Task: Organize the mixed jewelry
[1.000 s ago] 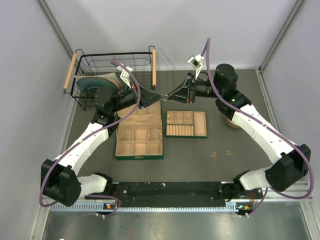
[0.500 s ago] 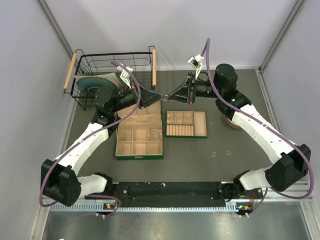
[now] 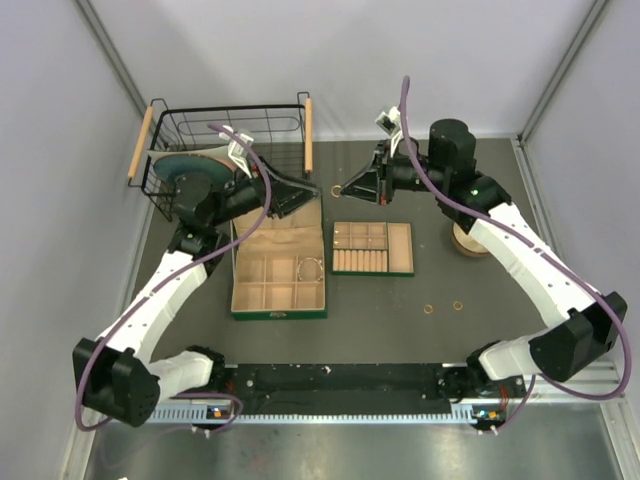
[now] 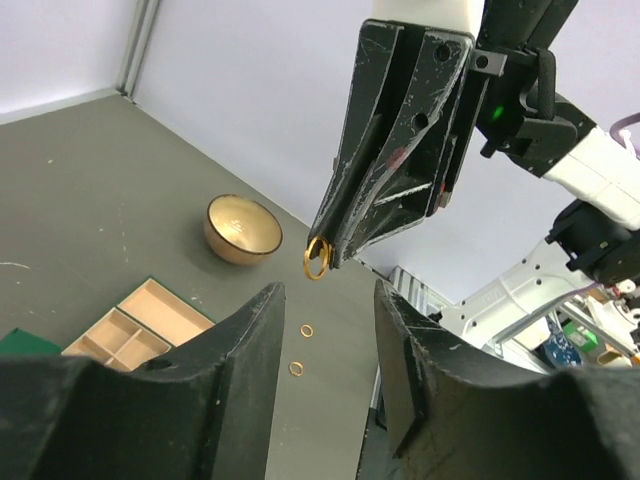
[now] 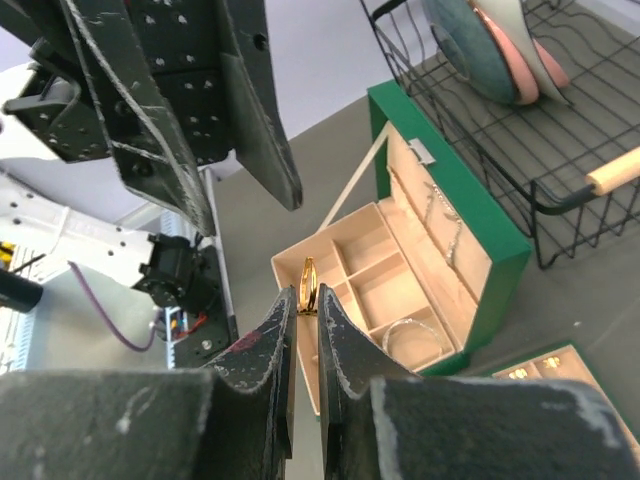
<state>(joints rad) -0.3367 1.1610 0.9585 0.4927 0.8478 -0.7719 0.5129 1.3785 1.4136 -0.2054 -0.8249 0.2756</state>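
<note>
Seen from above, with the arm bases at 6 o'clock, the bench (image 3: pixel 500 340) carried a wire basket (image 3: pixel 225 140) at 11 o'clock, an open green box (image 3: pixel 278 272) just left of the centre, a beige ring tray (image 3: pixel 372 249) just beside it toward 3 o'clock, and a tan bowl (image 3: pixel 466 243) farther toward 3 o'clock, partly hidden under the right arm. The two hands met in the air toward 12 o'clock, above the far edge of the box. The left hand (image 3: pixel 308 193) had its jaws apart and nothing between them. The right hand (image 3: pixel 342 188) had its jaws pressed together on a gold ring (image 5: pixel 308 285), which hung upright at the fingertips, well above the bench and apart from the left hand. So the ring seemed to be with the right arm alone, not yet put in any compartment. The silver bracelet (image 3: pixel 311 268) already lay in a compartment at the 3 o'clock side of the box. One loose ring (image 3: pixel 427 309) and a second loose ring (image 3: pixel 458 305) lay on the bare bench near 4 o'clock, close to each other and well apart from the tray. Whether the tray already held other rings was too small to tell. In my judgement the task was in its middle part: the bracelet was sorted, and at least three rings were left to place.
</note>
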